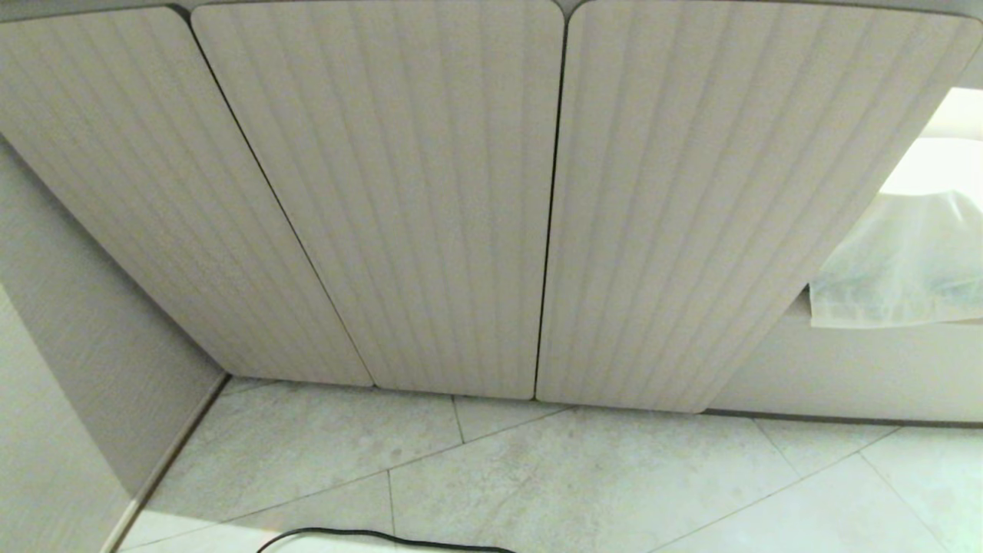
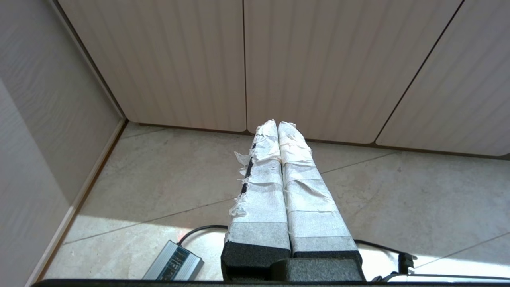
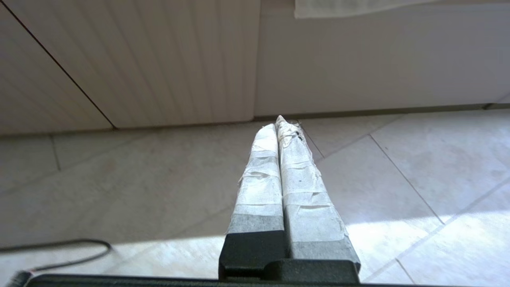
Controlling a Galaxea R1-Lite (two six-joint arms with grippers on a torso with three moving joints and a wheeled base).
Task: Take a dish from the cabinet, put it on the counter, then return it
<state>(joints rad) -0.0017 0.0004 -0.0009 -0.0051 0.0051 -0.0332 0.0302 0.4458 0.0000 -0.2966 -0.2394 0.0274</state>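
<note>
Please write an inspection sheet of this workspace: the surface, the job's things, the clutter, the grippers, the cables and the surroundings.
Surface: pale tiled floor; no counter in view.
Job's things: cabinet with all ribbed doors closed; no dish seen.
Clutter: grey power adapter on the floor; white translucent sheet hanging to the right of the cabinet.
Grippers: left gripper shut and empty, low above the floor; right gripper shut and empty, low, pointing at the cabinet's foot.
Cables: black cable on the floor before the cabinet.
Surroundings: beige side wall at the left.
</note>
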